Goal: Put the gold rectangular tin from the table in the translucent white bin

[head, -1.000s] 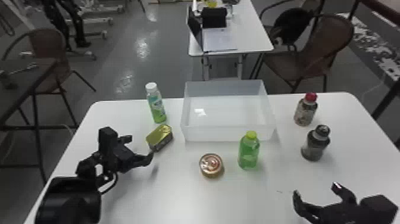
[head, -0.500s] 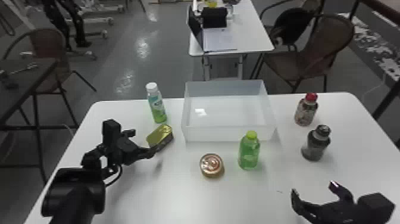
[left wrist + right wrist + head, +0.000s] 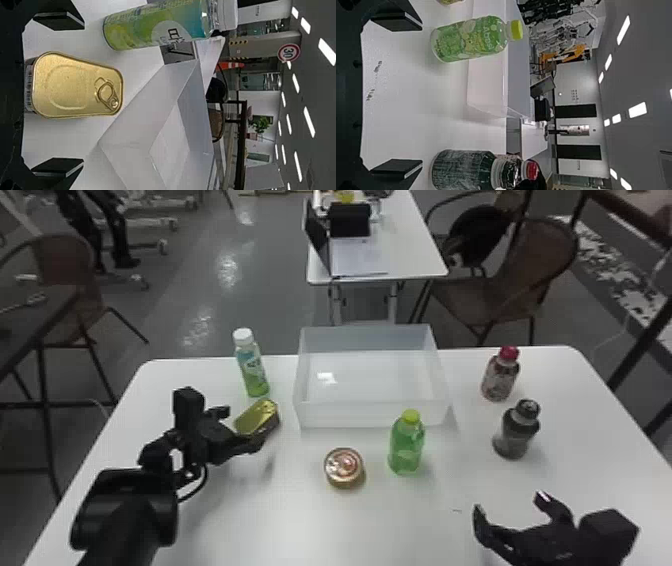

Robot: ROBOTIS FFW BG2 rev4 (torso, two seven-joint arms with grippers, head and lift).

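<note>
While the left gripper (image 3: 242, 427) has come forward and inward over the last second, in the head view the gold tin (image 3: 257, 418) has kept its spot on the table (image 3: 300, 530). The robot's fingertips were short of it before; now they are right at its near end, the inner one close beside its dark side wall. The tin lies to the left of the translucent bin (image 3: 370, 415), just in front of the bottle with the white cap (image 3: 253, 369). The round can (image 3: 344, 468) and the green bottle (image 3: 406, 445) sit in front of the bin. The right gripper (image 3: 509, 503) is parked over the near right part of the table, its fingers spread.

From the left wrist, the tin lies lid up between two widely parted fingers, with white table showing on both sides of it, so nothing is gripped. That makes this the end of the approach, I'd say: the lineup looks good, and the next move would be to settle a little farther over the tin and close on its long sides. The bottle stands close by, so a sideways drift could knock it.

From the right wrist, the fingers are apart with nothing held between them; the green bottle and the dark bottle (image 3: 462, 169) stand beyond them. This arm seems unneeded for the job.
</note>
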